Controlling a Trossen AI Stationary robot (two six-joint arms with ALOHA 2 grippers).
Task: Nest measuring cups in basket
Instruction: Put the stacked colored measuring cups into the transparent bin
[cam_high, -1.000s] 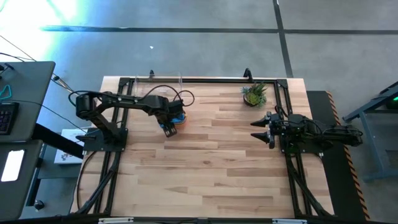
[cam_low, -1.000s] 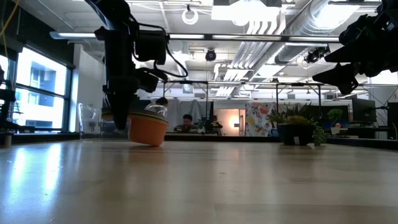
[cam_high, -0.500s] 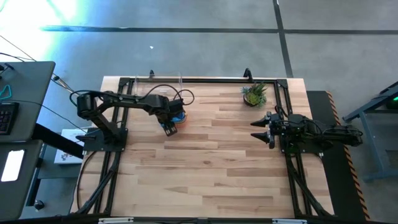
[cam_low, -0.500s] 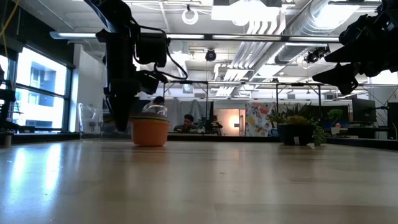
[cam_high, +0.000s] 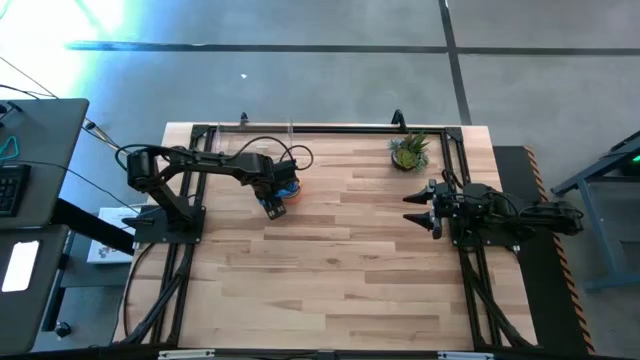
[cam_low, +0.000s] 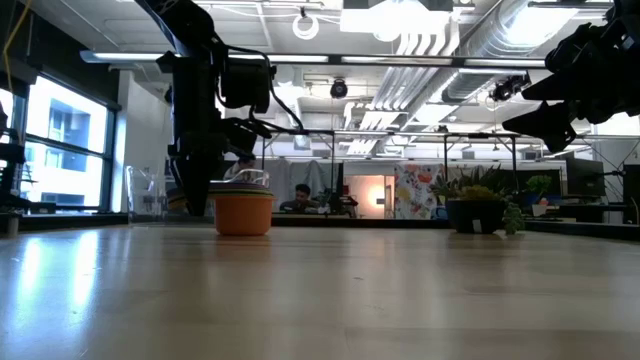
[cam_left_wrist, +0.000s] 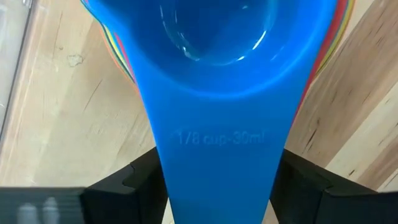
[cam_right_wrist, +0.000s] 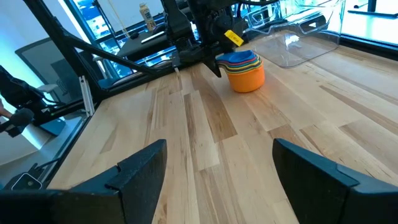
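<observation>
The measuring cups (cam_right_wrist: 244, 70) sit in one stack on the tabletop (cam_high: 350, 260), with the orange one on the outside and the blue cup (cam_left_wrist: 217, 56) on top. The stack stands flat on the wood, just beside the basket (cam_right_wrist: 292, 34), not inside it. The basket is the clear bin at the far left corner, a little farther back than the stack.

The left end effector (cam_high: 273, 203) is right at the stack. In the left wrist view, the blue cup's flat handle runs straight back between the two dark fingers (cam_left_wrist: 124, 180), so the handle points at the arm. The fingers sit on each side of the handle. I cannot tell if they squeeze it or have a small gap.

The right end effector (cam_high: 417, 208) waits far over on the right side, near the small plant (cam_high: 409, 152). Its fingers are spread wide apart and hold nothing.

The left arm is much nearer to the cups and to the basket. I think the nesting part looks done, and the stack needs to go into the basket next. For that, the stack has to be lifted over the low clear wall and moved back and to the left. The stack might tip if only the top cup's handle is held.
</observation>
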